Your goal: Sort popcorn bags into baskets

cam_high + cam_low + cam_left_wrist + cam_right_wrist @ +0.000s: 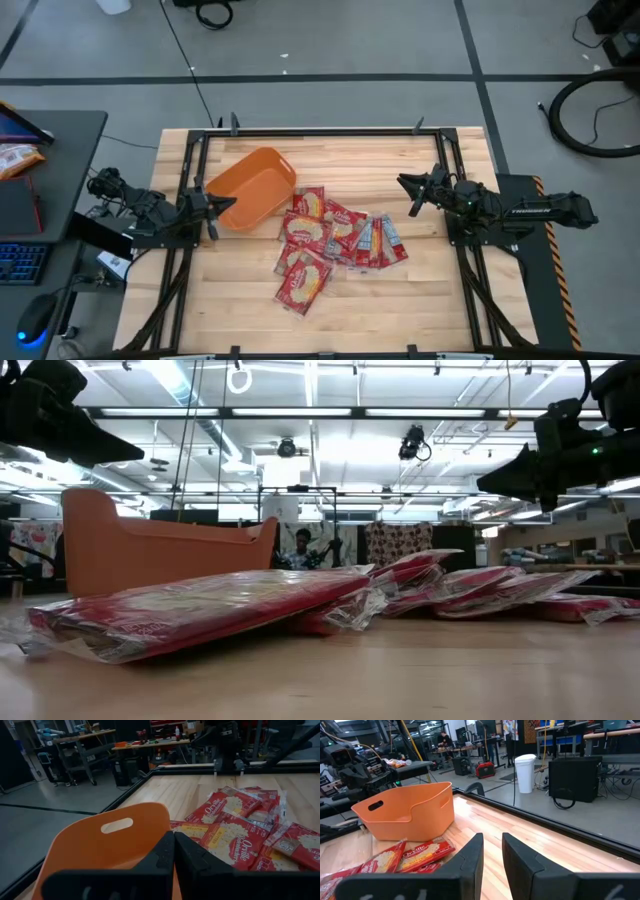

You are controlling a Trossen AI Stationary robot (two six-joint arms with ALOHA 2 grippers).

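Dark fingers of the left gripper point(174, 851) fill the near part of the left wrist view, pressed together with nothing between them, hovering at the handle end of the orange basket point(252, 187). That basket, with an oval handle slot in its end wall, sits on the wooden table point(250, 300) and holds no packets that can be seen. Just beside the basket, on the side away from the left gripper, the popcorn bags point(335, 240) lie in a loose overlapping heap of red packets, some turned to show blue-white panels, and the nearest bag almost touches the basket's wall. Cream lettering on the red packets reads "Orville", with a second word below that looks like "Redenbacher's", though only part of it is legible; the yellow bands on the packets carry smaller print too fine to read. Beyond the heap from the basket, the right gripper point(417, 193) hangs above bare table with its two fingers standing a little apart and empty, pointing toward the basket and the bags. White lettering on the right arm's housing is too small to read with certainty. Well apart from the basket, off the table beside the left arm, an orange-and-white snack packet point(17, 158) rests on a dark desk point(60, 160).
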